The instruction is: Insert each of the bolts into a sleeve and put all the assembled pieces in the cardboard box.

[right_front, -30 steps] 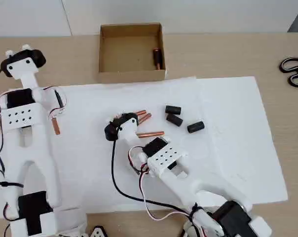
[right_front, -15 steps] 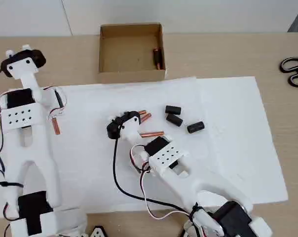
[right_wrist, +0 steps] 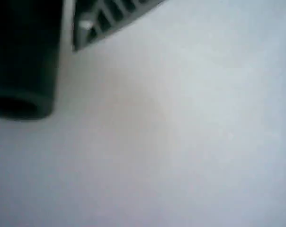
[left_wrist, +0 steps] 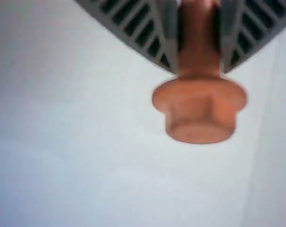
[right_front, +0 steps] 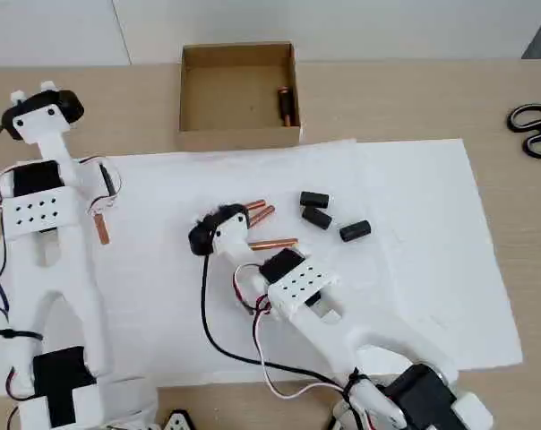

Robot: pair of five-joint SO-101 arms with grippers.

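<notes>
My left gripper (left_wrist: 198,42) is shut on the shank of a copper bolt (left_wrist: 199,109), whose head hangs down over the white paper. In the high view this gripper (right_front: 100,199) and its bolt (right_front: 102,231) are at the paper's left edge. My right gripper (right_wrist: 58,33) holds an upright black sleeve (right_wrist: 22,56) just above the paper. The right arm's wrist (right_front: 297,285) is mid-table, beside three loose bolts (right_front: 272,243). Three black sleeves (right_front: 317,218) lie to their right. The cardboard box (right_front: 192,90) at the back holds one assembled piece (right_front: 286,106).
White paper (right_front: 414,269) covers the middle of the wooden table. Scissors (right_front: 535,127) lie at the far right edge. A black cable (right_front: 208,322) loops from the right arm across the paper. Bare paper lies right of the sleeves.
The right arm's wrist nudged slightly away and back toward me beside the loose bolts. The left arm and its bolt have not moved.
</notes>
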